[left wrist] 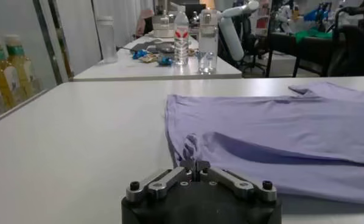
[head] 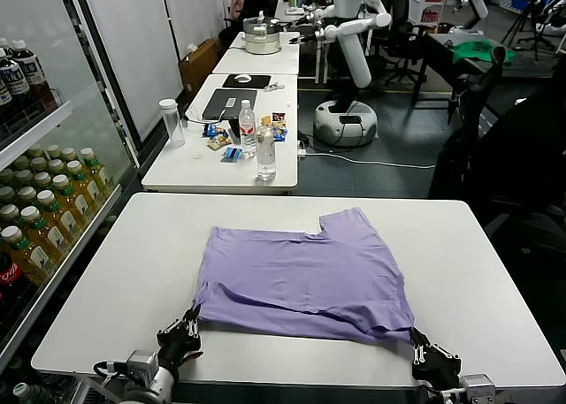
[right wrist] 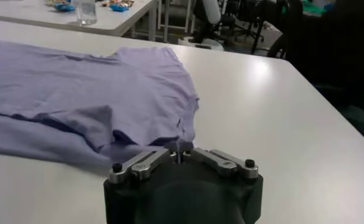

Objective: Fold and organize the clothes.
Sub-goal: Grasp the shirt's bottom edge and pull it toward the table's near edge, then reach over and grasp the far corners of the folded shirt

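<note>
— Left gripper and right gripper: starting to open at T-shirt near corners, at table front edge.
— Step?
— Lengthwise fold, apparently starting. Next: releasing both corners, leaving shirt at front edge.

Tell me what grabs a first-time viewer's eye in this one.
The lavender T-shirt lies spread across the middle of the white table, its near edge already doubled over. The left hand and the right hand are each at a near corner of it, starting to open at the table's front edge.
</note>
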Motion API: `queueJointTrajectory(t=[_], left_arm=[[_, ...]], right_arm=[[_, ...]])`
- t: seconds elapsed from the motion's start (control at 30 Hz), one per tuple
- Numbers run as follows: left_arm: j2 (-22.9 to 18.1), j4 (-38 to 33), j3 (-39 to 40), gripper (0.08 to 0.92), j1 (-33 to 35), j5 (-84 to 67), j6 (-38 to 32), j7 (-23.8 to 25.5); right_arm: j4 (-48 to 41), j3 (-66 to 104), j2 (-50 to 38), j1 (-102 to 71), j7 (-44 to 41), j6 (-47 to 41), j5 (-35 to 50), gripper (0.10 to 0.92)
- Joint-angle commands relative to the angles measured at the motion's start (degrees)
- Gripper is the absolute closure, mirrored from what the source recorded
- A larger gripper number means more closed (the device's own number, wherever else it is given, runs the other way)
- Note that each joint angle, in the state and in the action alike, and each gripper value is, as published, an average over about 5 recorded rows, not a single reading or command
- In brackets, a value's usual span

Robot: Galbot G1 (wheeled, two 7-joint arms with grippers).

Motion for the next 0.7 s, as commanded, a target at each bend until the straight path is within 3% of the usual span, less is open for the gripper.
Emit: queueJointTrajectory(t=[0.03, 0.27, 0.53, 0.7], left_arm=[[0.28, -6.25, -2.20, 0.785, 5.20, 1.45, 1.01, -0.57], [3.33, -4.03, -3.58, 0.586, -5.13, -3.56, -0.59, -2.07], [4.39, 13.83, 3.09, 0.353, -25.85, -7.53, -0.50, -2.27], [3.90, 25.86, 9.34, 0.218, -37.55, -7.95, -0.86, -1.82]], right_arm=[[3.80, 1.21, -0.15, -2.75, -0.75, 0.98, -1.23, 0.680], [-1.96, -0.54, -3.77, 13.17, 1.43, -1.08, 5.02, 0.481], [-20.15, -10.76, -7.17, 37.69, 5.85, -4.84, 10.06, 0.254], [-32.79, -18.44, -6.12, 52.51, 7.81, -5.93, 12.49, 0.205]])
